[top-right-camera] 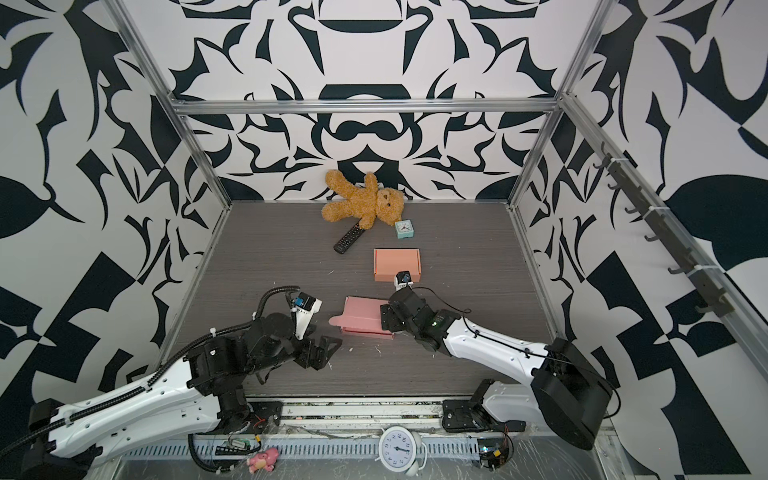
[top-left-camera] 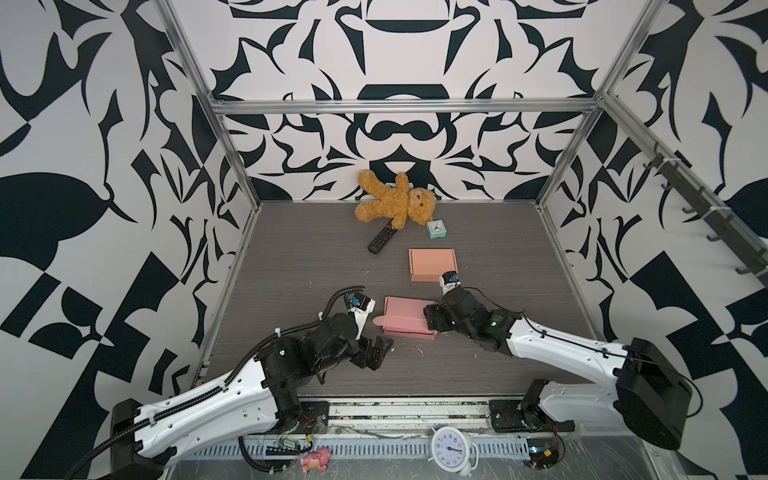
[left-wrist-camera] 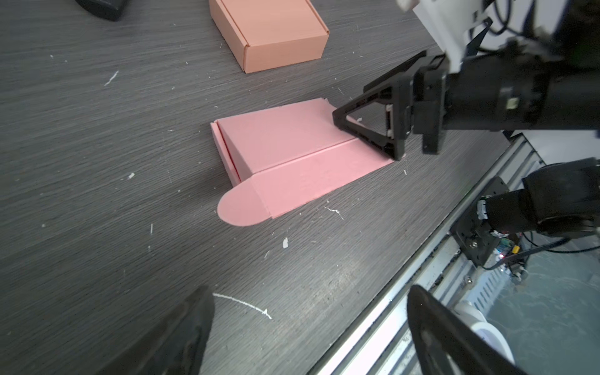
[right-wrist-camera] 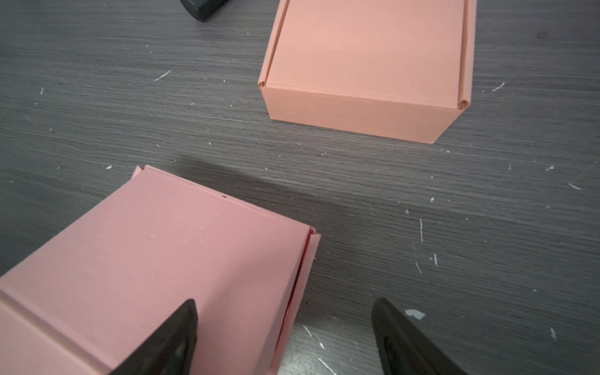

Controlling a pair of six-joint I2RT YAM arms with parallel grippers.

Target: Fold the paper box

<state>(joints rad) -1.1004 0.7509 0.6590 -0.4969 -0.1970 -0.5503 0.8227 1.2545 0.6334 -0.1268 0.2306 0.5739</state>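
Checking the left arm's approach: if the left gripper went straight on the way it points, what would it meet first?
Probably the loose front flap of the pink box, near its rounded tab. The open left gripper points that way, though depth is hard to judge.

Soft, even light falls from overhead. The pink box casts a dim shadow across the grey table. Close black fingers look blurred, and the table's grain bends toward wrist-view edges.
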